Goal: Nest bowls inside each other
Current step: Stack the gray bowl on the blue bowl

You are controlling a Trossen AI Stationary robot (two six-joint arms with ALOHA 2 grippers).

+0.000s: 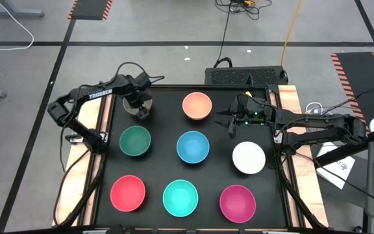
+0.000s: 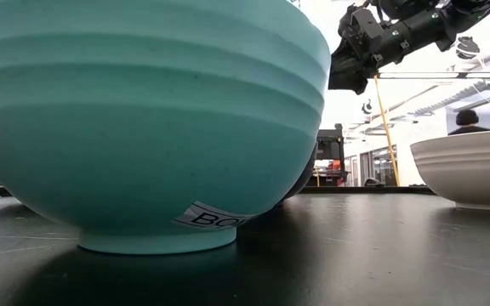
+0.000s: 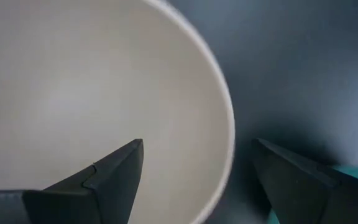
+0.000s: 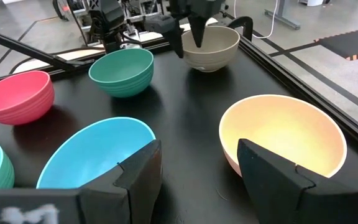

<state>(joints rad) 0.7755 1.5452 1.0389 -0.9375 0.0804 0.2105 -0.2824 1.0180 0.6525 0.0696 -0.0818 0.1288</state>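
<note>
Eight bowls show on the black mat, each resting on its foot. The olive-grey bowl (image 1: 137, 108) sits at the far left and the peach-orange bowl (image 1: 197, 106) at the far middle. Dark green (image 1: 135, 142), blue (image 1: 193, 147) and white (image 1: 249, 157) form the middle row. Red-pink (image 1: 128, 193), turquoise (image 1: 180, 197) and magenta (image 1: 237, 203) stand near. No black bowl shows plainly. My left gripper (image 3: 197, 143) is open astride the olive-grey bowl's rim (image 3: 229, 134), one finger inside and one outside. My right gripper (image 4: 199, 146) is open, in the air right of the peach-orange bowl (image 4: 284, 140).
The mat's raised frame (image 1: 102, 130) and wooden side boards (image 1: 294, 104) border the bowls. A keyboard-like box (image 1: 245, 75) lies beyond the far edge, with cables on the floor. In the low view the turquoise bowl (image 2: 143, 119) fills the front and the white bowl (image 2: 470, 170) stands at its right.
</note>
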